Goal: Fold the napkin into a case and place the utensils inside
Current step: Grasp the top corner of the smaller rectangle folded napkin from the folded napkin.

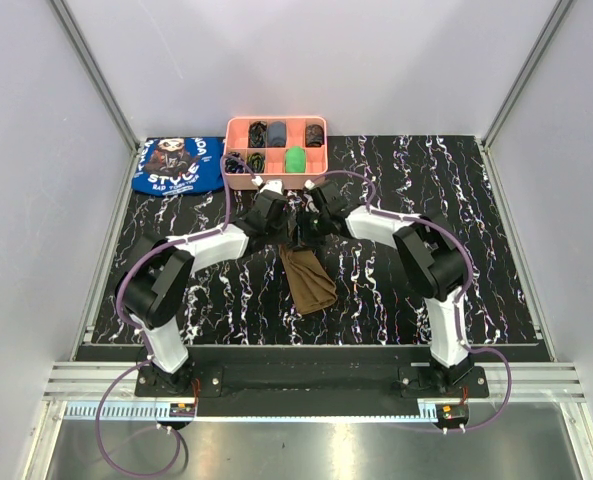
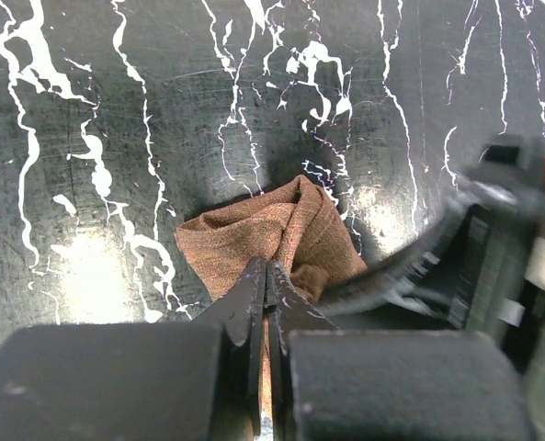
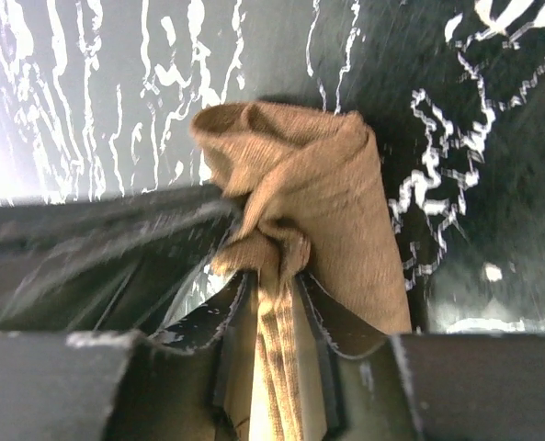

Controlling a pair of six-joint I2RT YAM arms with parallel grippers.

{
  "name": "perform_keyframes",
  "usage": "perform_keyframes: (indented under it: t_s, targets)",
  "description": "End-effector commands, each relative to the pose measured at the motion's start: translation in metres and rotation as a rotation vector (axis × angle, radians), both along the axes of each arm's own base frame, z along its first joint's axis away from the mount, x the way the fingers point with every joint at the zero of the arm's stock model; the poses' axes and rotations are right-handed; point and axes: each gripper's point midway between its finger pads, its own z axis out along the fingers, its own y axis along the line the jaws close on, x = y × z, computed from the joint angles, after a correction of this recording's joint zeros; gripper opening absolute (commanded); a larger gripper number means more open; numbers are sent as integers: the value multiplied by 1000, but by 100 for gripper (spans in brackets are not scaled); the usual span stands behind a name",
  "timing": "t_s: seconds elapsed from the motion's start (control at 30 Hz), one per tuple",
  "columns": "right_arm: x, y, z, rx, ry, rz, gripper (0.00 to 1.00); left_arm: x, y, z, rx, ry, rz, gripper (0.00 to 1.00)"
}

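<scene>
The olive-brown napkin [image 1: 310,282] lies bunched on the black marbled mat, a long strip running from the two grippers toward the near edge. My left gripper [image 1: 289,232] is shut on its far end; the left wrist view shows the jaws [image 2: 268,272] pressed together on a fold of napkin [image 2: 274,231]. My right gripper [image 1: 303,232] meets it from the right. Its jaws [image 3: 274,280] stand a little apart, with a strip of napkin [image 3: 320,175] hanging loosely between them. The utensils are out of view.
A pink compartment tray [image 1: 276,121] with dark and green small items stands at the back centre. A blue cloth with white lettering [image 1: 181,165] lies to its left. Grey walls close in both sides and the back.
</scene>
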Motion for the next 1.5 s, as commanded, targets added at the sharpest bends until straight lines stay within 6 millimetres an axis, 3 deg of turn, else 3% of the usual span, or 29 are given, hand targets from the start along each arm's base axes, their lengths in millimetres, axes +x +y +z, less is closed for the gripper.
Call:
perform_keyframes:
  t_s: [0.0, 0.33, 0.6, 0.67, 0.8, 0.97, 1.1, 1.23, 1.3, 1.37, 1.47]
  targets:
    - [10, -6, 48, 43, -149, 15, 31, 5, -5, 16, -58, -18, -2, 0]
    - [16, 0, 40, 46, -164, 46, 34, 4, -9, 19, -75, -13, -12, 0]
    - [22, 7, 21, 44, -152, 66, 32, 2, -13, 22, -99, -15, -26, 0]
    - [24, 9, 21, 47, -155, 67, 28, 2, -13, 22, -101, -14, -31, 0]
    - [30, 7, 26, 43, -171, 37, 1, 0, -12, 25, -101, -21, -36, 0]
    - [33, 0, 23, 66, -95, -58, 0, -7, -12, 33, -120, -5, -46, 0]
    - [32, 10, 26, 177, -4, -96, 0, -16, -19, 27, -169, 60, -51, 0]
    - [48, 32, 47, 360, 32, -134, 0, -19, -16, 7, -160, 114, -16, 0]
    - [58, 36, 40, 392, 56, -135, 0, -19, -14, -4, -143, 133, -3, 0]
    - [54, 41, 21, 400, 128, -101, 0, -13, -10, -9, -141, 132, 9, 0]
    - [54, 42, 28, 433, 108, -95, 3, -7, -2, -19, -137, 152, 33, 0]
